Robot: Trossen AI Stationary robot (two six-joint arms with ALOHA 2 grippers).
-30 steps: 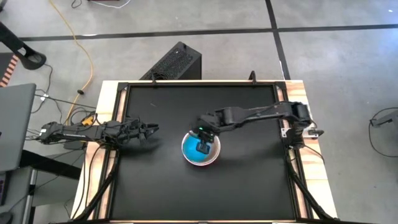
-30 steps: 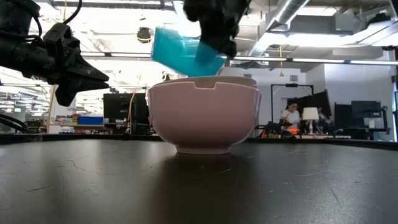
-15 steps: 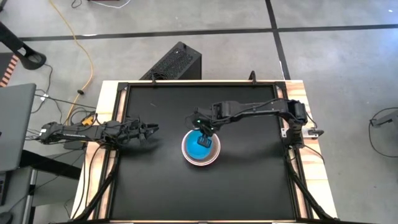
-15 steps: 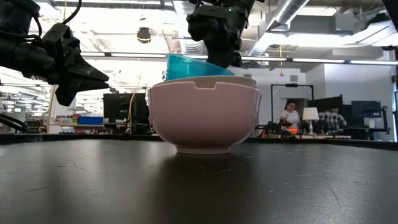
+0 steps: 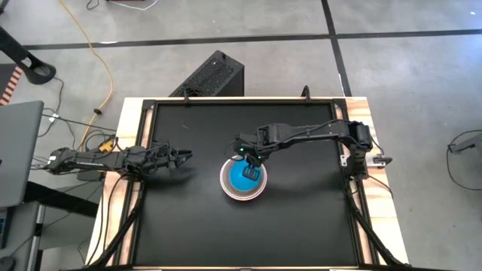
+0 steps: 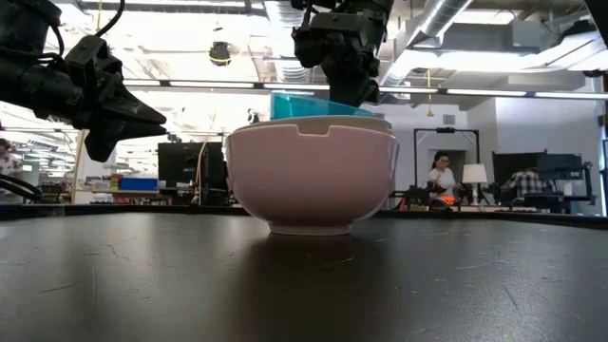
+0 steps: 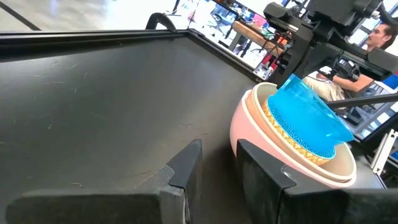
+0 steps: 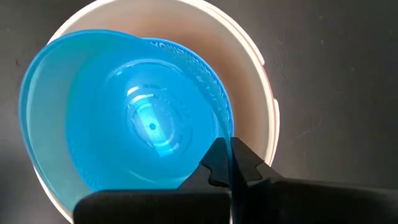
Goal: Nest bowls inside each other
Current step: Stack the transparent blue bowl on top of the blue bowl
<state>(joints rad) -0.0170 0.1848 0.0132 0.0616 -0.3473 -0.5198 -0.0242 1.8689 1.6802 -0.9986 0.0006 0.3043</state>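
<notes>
A large pink bowl (image 6: 312, 180) stands on its foot at the middle of the black table, with paler bowl rims (image 7: 348, 167) nested inside it. A bright blue bowl (image 8: 124, 124) sits tilted in the top of this stack (image 5: 242, 175), its upper part showing above the pink rim (image 6: 309, 103). My right gripper (image 8: 229, 152) is above the stack's right side, shut on the blue bowl. My left gripper (image 7: 217, 168) hangs open over the table's left part (image 5: 181, 156), well clear of the bowls. My right gripper pinches the blue bowl's rim (image 8: 225, 124) on the side toward the table's right edge, one finger inside the bowl and one outside. The fingers come steeply from above, slanting in from the right. The bowl hangs tilted, its lower part inside the stack; whether it rests there I cannot tell.
The table has a raised dark frame (image 5: 143, 135) on all sides. A black box (image 5: 211, 75) stands on the floor beyond the far edge. People sit in the room behind the table (image 6: 442, 176). Bare tabletop surrounds the stack.
My right gripper has come down over the stack and tipped to point more steeply down, staying shut. The blue bowl, earlier steeply tilted and clear above the pink rim, has sunk into the stack and stands nearer to level.
</notes>
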